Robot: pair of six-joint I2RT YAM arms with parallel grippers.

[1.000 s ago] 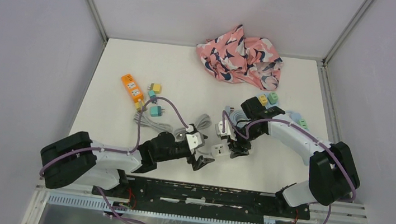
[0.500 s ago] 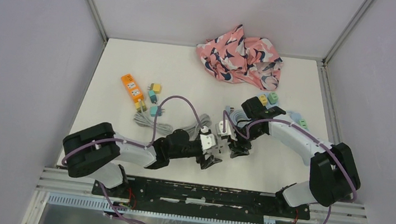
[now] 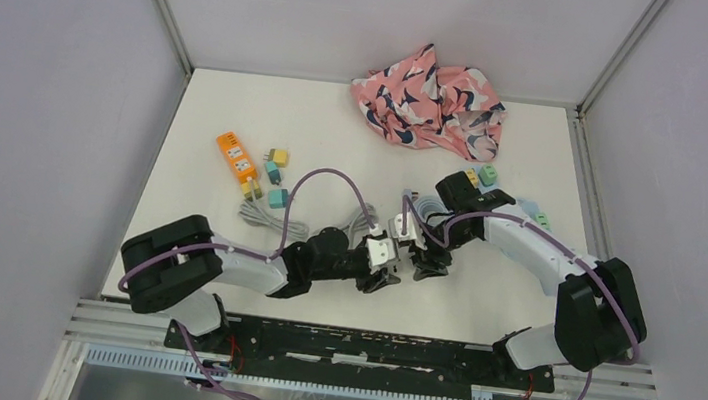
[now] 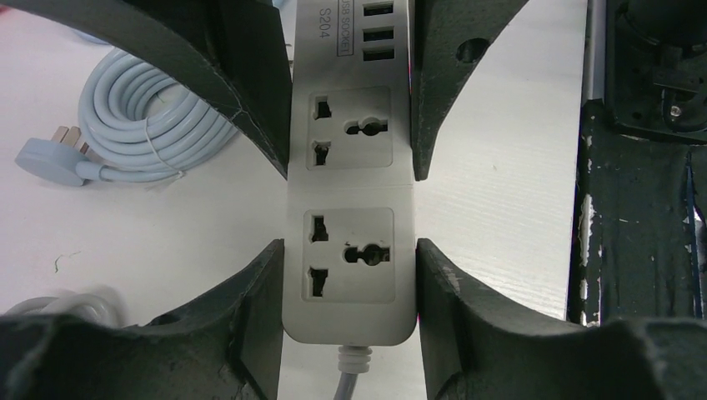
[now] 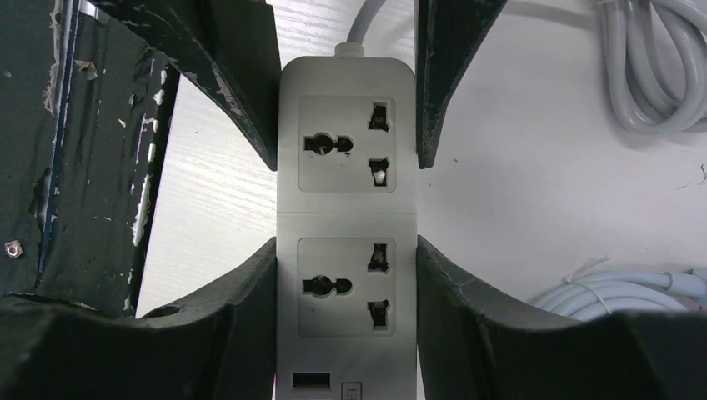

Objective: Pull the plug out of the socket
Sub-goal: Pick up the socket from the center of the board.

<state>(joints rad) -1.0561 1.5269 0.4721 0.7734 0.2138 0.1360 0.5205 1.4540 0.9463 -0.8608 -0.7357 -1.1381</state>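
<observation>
left gripper (image 4: 349,258): clenched on power strip (image 4: 350,192) long sides, cord end (likely bracing it)
right gripper (image 5: 346,250): grasping same strip, other end
plug (image 4: 46,158): loose on table (image 4: 500,167) by its coiled cable (image 4: 142,125); both visible outlets (image 4: 350,129) empty

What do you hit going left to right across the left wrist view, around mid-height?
In order: coiled pale-blue cable → tool finger → power strip → other tool finger → bare table → black mounting plate.
</observation>
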